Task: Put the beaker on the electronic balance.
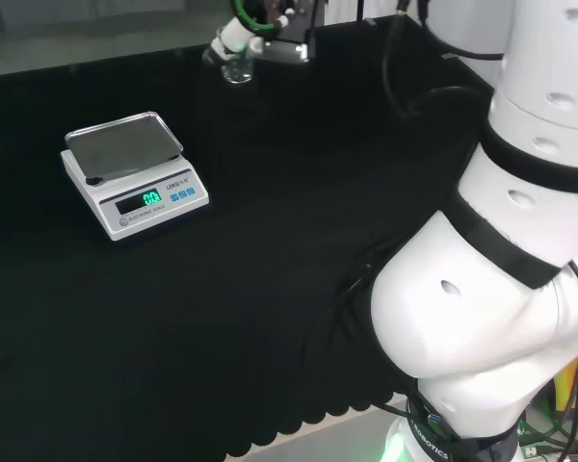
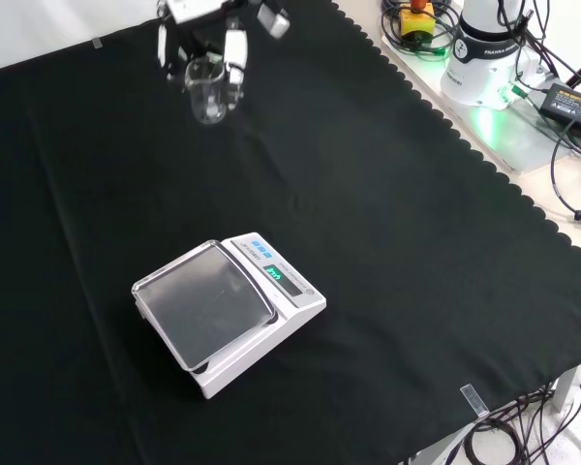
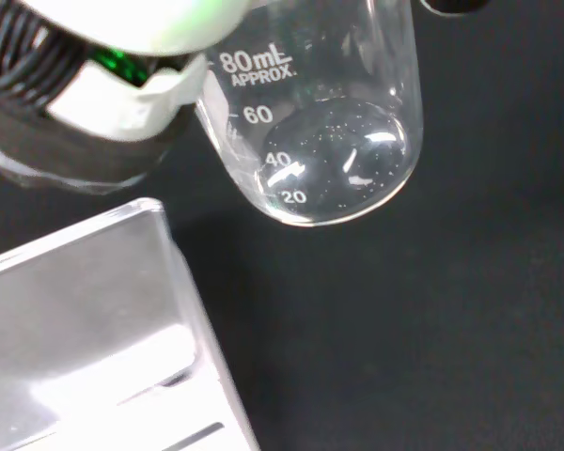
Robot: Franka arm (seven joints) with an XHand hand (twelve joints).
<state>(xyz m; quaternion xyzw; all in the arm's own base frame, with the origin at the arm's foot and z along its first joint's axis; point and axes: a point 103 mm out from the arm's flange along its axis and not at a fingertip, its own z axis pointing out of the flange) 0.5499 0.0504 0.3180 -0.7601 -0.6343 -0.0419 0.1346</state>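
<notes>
One beaker (image 2: 207,90): clear glass, upright, and it looks empty through the wall and base in the wrist view (image 3: 329,132).
Hand (image 2: 225,39): mine, with my fingers (image 2: 235,53) curled round the beaker, grasping it at its upper part.
Beaker place, front view: toward 11 o'clock of the picture, at the far end of the cloth, well apart from the balance.
Beaker place, head view: at 12 o'clock, by the top edge (image 1: 237,65), with my hand (image 1: 233,37) over it.
Height: the beaker's base hangs well above the surface.
Balance (image 2: 234,310): white body with a clear plate (image 2: 205,302) on top, bare, and a lit green display.
Balance place, front view: near the middle, a little toward 7 o'clock; the beaker lies toward 12 o'clock from it.
Balance place, head view: at about 9 o'clock (image 1: 135,175), with its display facing the near side.
Wrist view: the beaker's round base with its printed scale is close up, and a corner of the plate (image 3: 85,329) lies beside it, apart from it.
Surface (image 2: 387,223): black cloth with a scalloped edge.
Arm (image 1: 501,241): my white links stand large at 3 o'clock in the head view.
</notes>
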